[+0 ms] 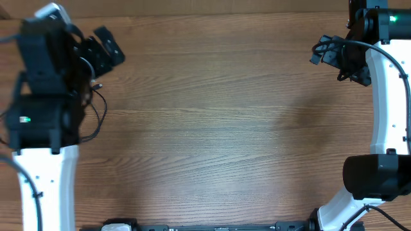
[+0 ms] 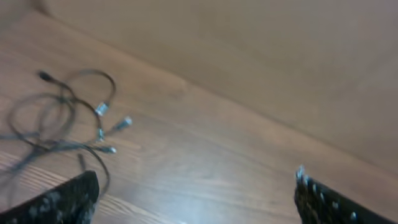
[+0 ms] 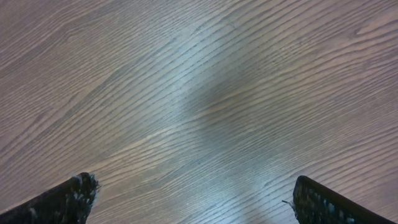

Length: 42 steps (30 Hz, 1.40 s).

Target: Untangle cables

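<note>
Left gripper: released, jaws spread wide, nothing between them. It sits at the counter's 10 o'clock corner in the overhead view. My left wrist camera shows only bare wood between the two fingertips.

Right gripper: also released, jaws wide apart and empty. It is at about 2 o'clock on the counter, well apart from the left one. The right wrist view shows only wood grain under it.

Cables: a loose tangle of thin black cords lying on the counter, at 9 to 10 o'clock in my left wrist view, just beyond the left fingertip. Several loops overlap, but the picture is too blurred to tell which cord crosses over which. Two silvery plug ends stick out on the tangle's 3 o'clock side, and one dark plug end sits at its 11 o'clock edge.

From overhead the cables show only as a thin loop at the counter's 9 o'clock edge, close to my left arm, which hides the remainder. Neither gripper touches them.
</note>
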{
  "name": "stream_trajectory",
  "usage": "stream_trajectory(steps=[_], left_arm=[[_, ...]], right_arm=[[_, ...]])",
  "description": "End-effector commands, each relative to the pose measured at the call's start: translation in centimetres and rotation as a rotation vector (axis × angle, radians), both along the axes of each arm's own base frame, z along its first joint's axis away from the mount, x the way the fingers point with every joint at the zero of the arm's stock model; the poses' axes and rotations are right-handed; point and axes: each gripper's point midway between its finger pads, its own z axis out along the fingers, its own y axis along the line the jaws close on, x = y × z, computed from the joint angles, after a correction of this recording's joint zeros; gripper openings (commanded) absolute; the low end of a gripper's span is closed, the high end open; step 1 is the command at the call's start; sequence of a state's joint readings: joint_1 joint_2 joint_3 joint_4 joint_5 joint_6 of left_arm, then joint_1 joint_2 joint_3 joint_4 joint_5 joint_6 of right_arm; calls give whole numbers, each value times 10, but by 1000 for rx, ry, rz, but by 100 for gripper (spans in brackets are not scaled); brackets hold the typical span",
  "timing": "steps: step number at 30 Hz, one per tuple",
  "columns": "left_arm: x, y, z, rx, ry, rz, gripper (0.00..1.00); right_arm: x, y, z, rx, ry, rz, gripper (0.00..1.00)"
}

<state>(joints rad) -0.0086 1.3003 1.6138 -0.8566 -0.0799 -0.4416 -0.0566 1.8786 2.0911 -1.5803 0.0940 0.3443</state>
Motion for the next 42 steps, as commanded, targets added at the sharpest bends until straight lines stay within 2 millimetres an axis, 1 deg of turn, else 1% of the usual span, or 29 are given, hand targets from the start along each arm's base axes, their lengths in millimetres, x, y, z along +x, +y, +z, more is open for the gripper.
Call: stream_trajectory(steps=[1, 4, 6, 9, 11, 12, 13, 16, 18, 22, 29, 34, 42], left_arm=[[1, -22, -38, -53, -19, -108, 100], [4, -29, -57, -101, -104, -128, 100], [3, -29, -73, -137, -151, -115, 100], [-3, -29, -94, -165, -220, -104, 100], [-9, -29, -103, -163, -271, -108, 100], [-13, -29, -108, -162, -295, -110, 100], [-21, -28, -116, -159, -339, -111, 100], [-35, -27, -128, -155, -390, -109, 100], [-51, -24, -142, -148, -431, -97, 100], [-72, -19, -156, -138, -500, -75, 100], [-93, -13, -170, -129, -575, -47, 100], [-103, -9, -181, -123, -601, -29, 100], [-110, -3, -195, -113, -554, 7, 100]], right_arm=[[1, -2, 2, -8, -9, -10, 100], [1, -2, 2, -8, -9, -10, 100], [1, -2, 2, -8, -9, -10, 100], [1, -2, 2, -8, -9, -10, 100], [1, -2, 2, -8, -9, -10, 100], [1, -2, 2, -8, -9, -10, 100], [1, -2, 2, -8, -9, -10, 100], [1, -2, 2, -8, -9, -10, 100], [1, -2, 2, -8, -9, -10, 100], [1, -2, 2, -8, -9, -10, 100], [1, -2, 2, -8, -9, -10, 100], [1, -2, 2, -8, -9, -10, 100], [1, -2, 2, -8, -9, -10, 100]])
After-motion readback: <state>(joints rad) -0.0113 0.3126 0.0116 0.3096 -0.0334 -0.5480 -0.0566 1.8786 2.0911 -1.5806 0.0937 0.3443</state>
